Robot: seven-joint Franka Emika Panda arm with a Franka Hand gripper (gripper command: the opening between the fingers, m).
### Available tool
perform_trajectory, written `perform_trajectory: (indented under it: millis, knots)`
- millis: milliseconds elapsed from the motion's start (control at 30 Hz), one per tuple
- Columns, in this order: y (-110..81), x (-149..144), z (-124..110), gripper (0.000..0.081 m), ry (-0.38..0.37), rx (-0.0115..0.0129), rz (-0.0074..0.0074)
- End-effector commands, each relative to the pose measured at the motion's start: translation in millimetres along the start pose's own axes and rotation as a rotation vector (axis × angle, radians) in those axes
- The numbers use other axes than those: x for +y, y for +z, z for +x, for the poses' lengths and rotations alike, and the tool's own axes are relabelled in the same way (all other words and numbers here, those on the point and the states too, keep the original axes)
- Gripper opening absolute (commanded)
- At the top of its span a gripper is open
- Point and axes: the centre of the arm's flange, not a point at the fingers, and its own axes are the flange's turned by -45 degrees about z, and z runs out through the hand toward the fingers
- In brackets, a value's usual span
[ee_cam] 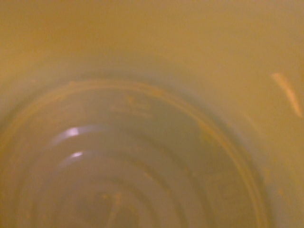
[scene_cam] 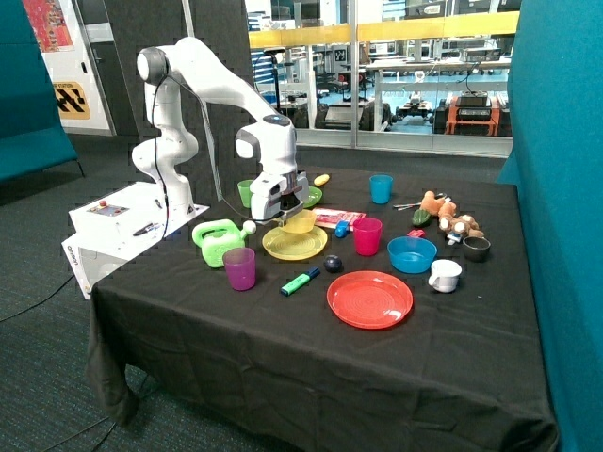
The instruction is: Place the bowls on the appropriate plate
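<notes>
The pincer [scene_cam: 294, 209] grips the yellow bowl [scene_cam: 299, 222] by its rim and holds it tilted just above the yellow plate [scene_cam: 294, 244]; whether the bowl's base touches the plate cannot be told. In the wrist view the yellow bowl [ee_cam: 152, 142] fills the whole picture, with ringed ridges seen through its translucent wall. The green bowl [scene_cam: 310, 197] sits on the worktop [scene_cam: 283, 358] behind the pincer, partly hidden by it, not on any plate. A red plate [scene_cam: 369, 299] lies bare near the front edge, well apart from both bowls. Beside the yellow plate stand a green watering can [scene_cam: 218, 240] and a purple cup [scene_cam: 239, 268]; a green marker [scene_cam: 300, 282] and a dark ball [scene_cam: 334, 264] lie between the two plates. Further along are a pink cup [scene_cam: 366, 235], a blue bowl [scene_cam: 412, 254], a white cup [scene_cam: 445, 275], a blue cup [scene_cam: 381, 188] and a plush toy [scene_cam: 446, 215]. A green cup [scene_cam: 246, 192] stands behind the arm.
</notes>
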Motion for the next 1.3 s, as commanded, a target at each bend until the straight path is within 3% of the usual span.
perform_trajectory:
  millis: [0, 767, 933, 1267]
  knots:
    - [7.2, 0, 8, 0.0000, -0.006, -0.0028, 0.0010]
    - [20.8, 19, 7, 0.0000, 0.004, -0.0028, 0.0010]
    - [23.2, 19, 6, 0.0209, -0.001, -0.0028, 0.0010]
    - [22.1, 17, 11, 0.0304, -0.013, -0.0028, 0.0011]
